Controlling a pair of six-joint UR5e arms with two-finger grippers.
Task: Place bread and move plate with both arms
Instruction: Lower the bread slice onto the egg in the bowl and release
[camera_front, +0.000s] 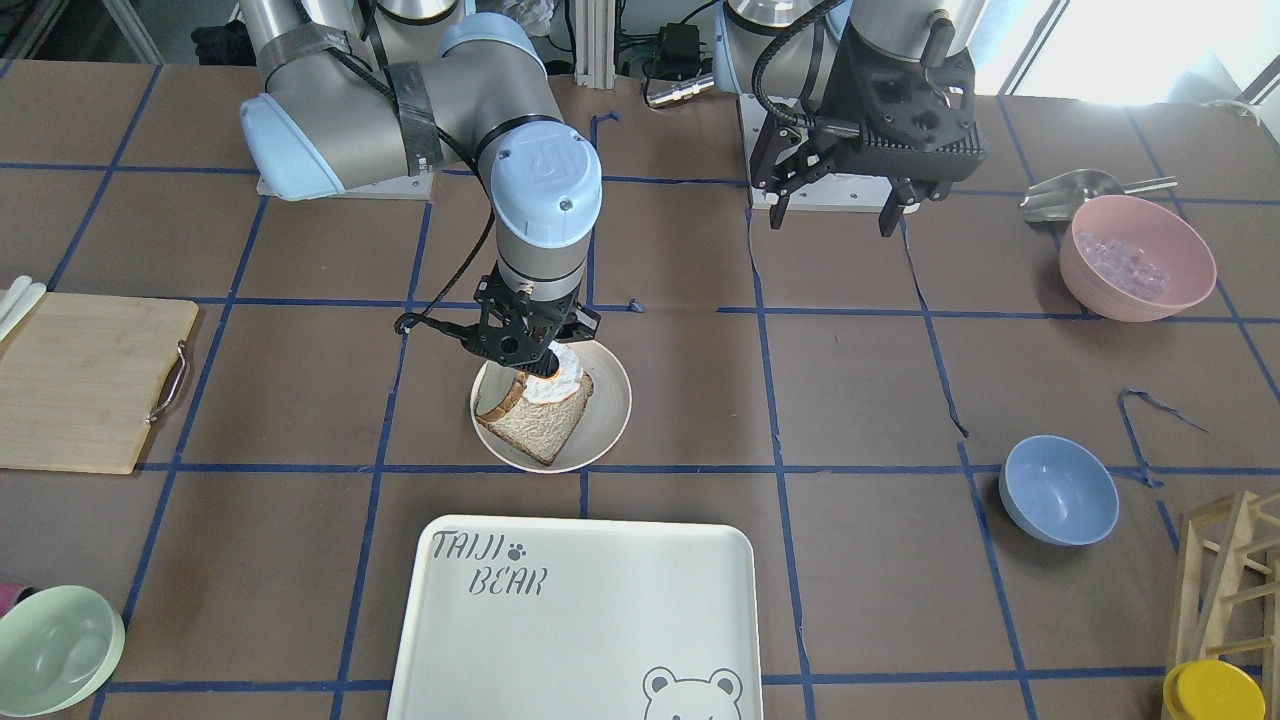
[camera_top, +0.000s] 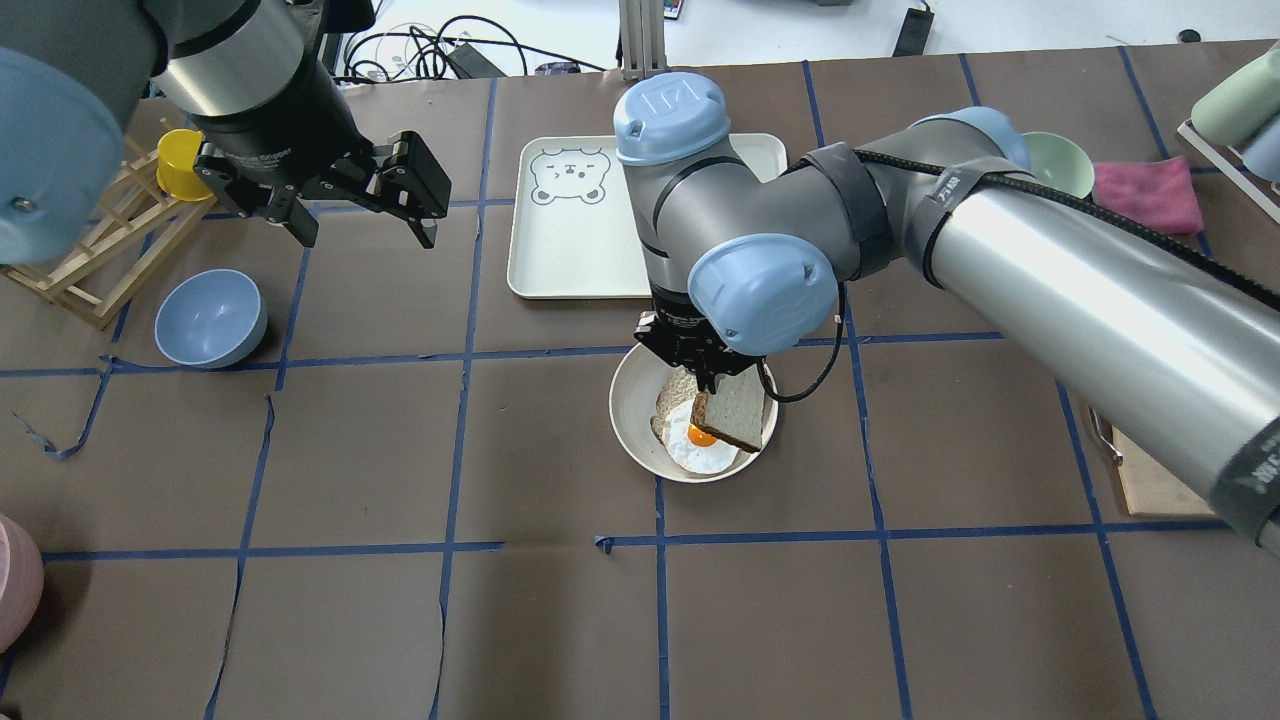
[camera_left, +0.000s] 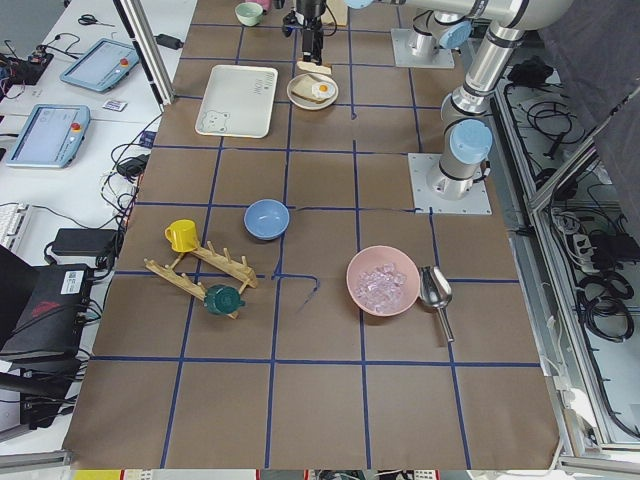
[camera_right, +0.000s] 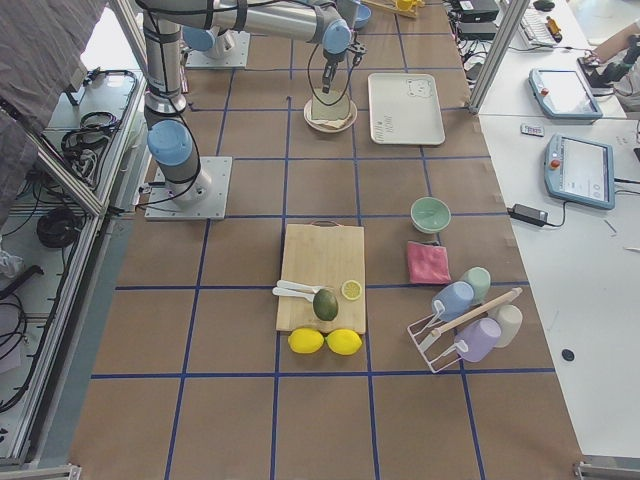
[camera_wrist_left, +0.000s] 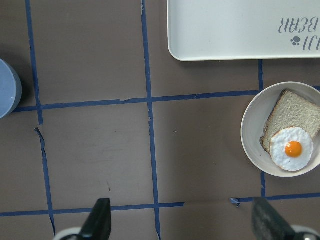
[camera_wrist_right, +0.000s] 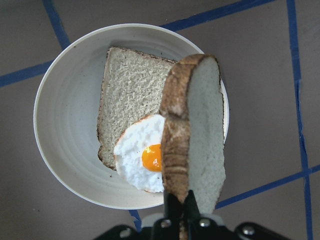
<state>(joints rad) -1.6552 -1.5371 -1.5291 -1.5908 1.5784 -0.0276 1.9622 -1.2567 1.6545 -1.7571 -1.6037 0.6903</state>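
My right tool (camera_wrist_right: 181, 202) pinches the bread (camera_wrist_right: 202, 135) on edge over the plate (camera_wrist_right: 65, 135) (a tanner slice (camera_wrist_right: 132, 95) and fried egg (camera_wrist_right: 140, 160) lie there), my left tool (camera_top: 367, 237) gaping wide.

Colours and patterns: tabletop lot
Bread (camera_wrist_right: 205, 135): whitish-beige face, mottled brown crust; plate (camera_wrist_right: 55, 130): plain off-white; lower slice (camera_wrist_right: 130, 80): tanner beige, dark-brown edge; fried egg (camera_wrist_right: 132, 160): white, orange yolk; tray (camera_front: 600, 620): cream, grey "TAIJI BEAR" lettering, paw print, bear-face outline; table (camera_front: 300, 250): brown covering, blue tape grid; right arm (camera_front: 380, 120) and left arm (camera_top: 235, 50): silver tubes, light-blue joint caps; right gripper (camera_wrist_right: 181, 202) and left gripper (camera_top: 368, 235): black; blue bowl (camera_front: 1058, 490); pink bowl (camera_front: 1137, 258); pale green bowl (camera_front: 55, 648); cutting board (camera_front: 85, 380): pale wood; cloth (camera_top: 1148, 195): magenta-pink
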